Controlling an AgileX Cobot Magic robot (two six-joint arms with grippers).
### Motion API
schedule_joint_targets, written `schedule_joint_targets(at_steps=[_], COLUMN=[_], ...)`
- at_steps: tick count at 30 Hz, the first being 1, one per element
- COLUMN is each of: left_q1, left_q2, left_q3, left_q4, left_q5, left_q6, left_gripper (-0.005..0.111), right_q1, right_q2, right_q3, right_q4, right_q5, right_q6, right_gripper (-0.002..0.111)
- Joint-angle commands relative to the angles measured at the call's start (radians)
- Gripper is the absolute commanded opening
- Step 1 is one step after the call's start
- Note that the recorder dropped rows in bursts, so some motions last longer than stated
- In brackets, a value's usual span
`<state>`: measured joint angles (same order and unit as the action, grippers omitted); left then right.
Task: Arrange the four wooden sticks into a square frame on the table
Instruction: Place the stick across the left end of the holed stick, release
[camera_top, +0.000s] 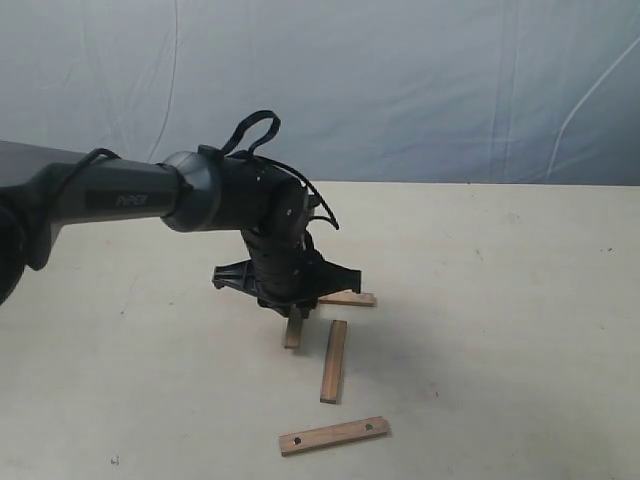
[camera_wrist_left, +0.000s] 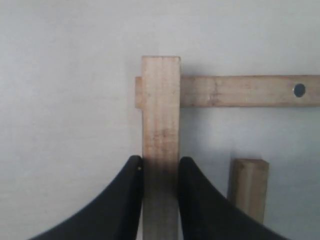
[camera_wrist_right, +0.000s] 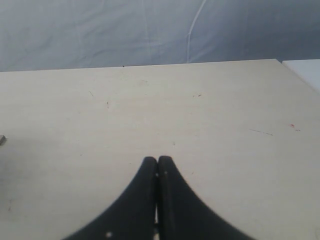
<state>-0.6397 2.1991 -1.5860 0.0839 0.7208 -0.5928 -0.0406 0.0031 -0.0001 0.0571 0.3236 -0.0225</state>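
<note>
My left gripper (camera_top: 291, 303) (camera_wrist_left: 160, 162) is shut on a plain wooden stick (camera_wrist_left: 160, 115), whose lower end (camera_top: 293, 333) shows under the arm. The far end of that stick lies across the end of a holed stick (camera_wrist_left: 240, 91) (camera_top: 350, 298), making a corner. A second plain stick (camera_top: 333, 360) (camera_wrist_left: 248, 185) lies alongside, apart from the held one. Another holed stick (camera_top: 333, 435) lies alone near the table's front edge. My right gripper (camera_wrist_right: 158, 161) is shut on nothing above bare table (camera_wrist_right: 210, 130); it does not show in the exterior view.
The pale table (camera_top: 500, 300) stretches wide on all sides of the sticks. A wrinkled blue-grey cloth (camera_top: 400, 80) hangs behind its far edge. The left arm's dark body (camera_top: 130, 195) reaches in from the left.
</note>
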Motion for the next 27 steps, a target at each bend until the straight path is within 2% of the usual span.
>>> schedule_joint_targets(at_steps=[1,15,27], left_q1=[0.002,0.009,0.146], left_q2=[-0.005,-0.005,-0.005], left_q3=[-0.006,-0.006,-0.006], left_q4=[-0.024,0.007,-0.003], left_q5=[0.021,0.037,0.002], left_q6=[0.011,0.032,0.070], left_gripper=[0.000,0.000,0.000], right_q1=[-0.006,-0.006,-0.006], right_q2=[-0.003,-0.003,-0.003], right_q3=[0.000,0.000,0.000], right_q4=[0.002,0.002,0.002], right_q5=[-0.011,-0.011,-0.011], right_q6=[-0.003,-0.003,-0.003], right_gripper=[-0.001,-0.001,-0.001])
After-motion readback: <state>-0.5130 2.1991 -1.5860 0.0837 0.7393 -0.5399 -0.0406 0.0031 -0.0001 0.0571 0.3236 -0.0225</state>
